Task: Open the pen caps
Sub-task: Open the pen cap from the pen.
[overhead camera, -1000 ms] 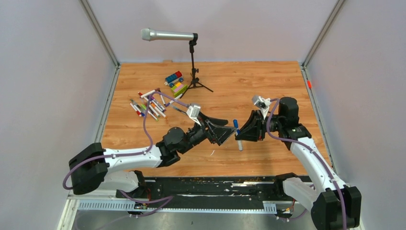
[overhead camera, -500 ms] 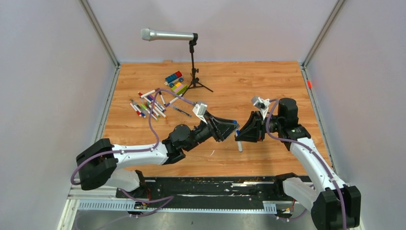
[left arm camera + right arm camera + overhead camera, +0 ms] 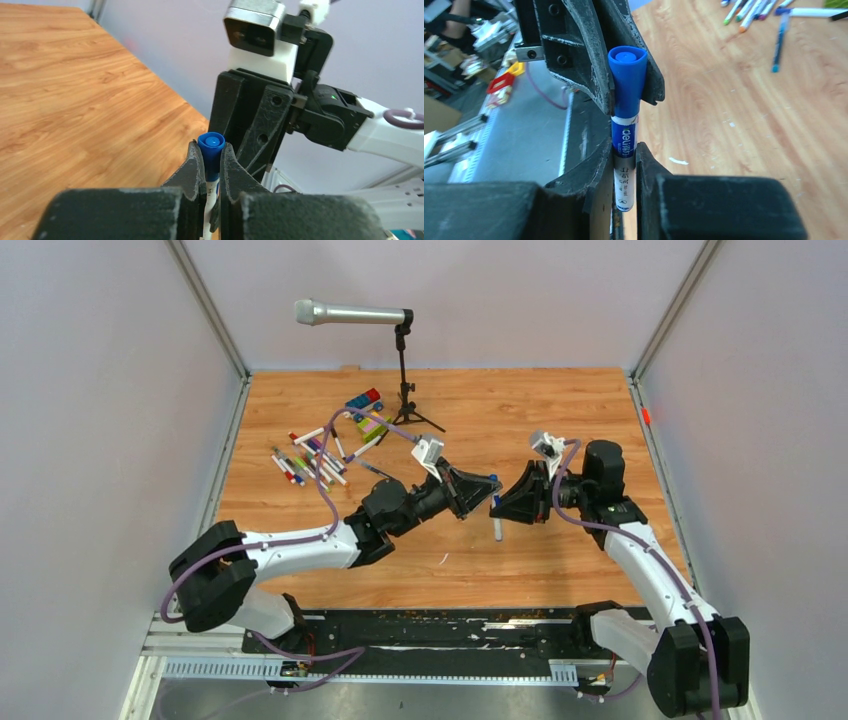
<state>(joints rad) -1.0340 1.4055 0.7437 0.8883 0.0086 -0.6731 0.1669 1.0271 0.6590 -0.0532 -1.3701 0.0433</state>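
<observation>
Wooden tabletop (image 3: 560,420), grey walls around. Near its middle the right gripper (image 3: 624,155) clamps the white barrel of a pen (image 3: 497,530), holding it upright above the wood. The left gripper (image 3: 210,150) is closed on the blue cap (image 3: 626,75), which sits on the pen's top end. More pens (image 3: 310,460) lie heaped far left, near a microphone stand (image 3: 404,390).
</observation>
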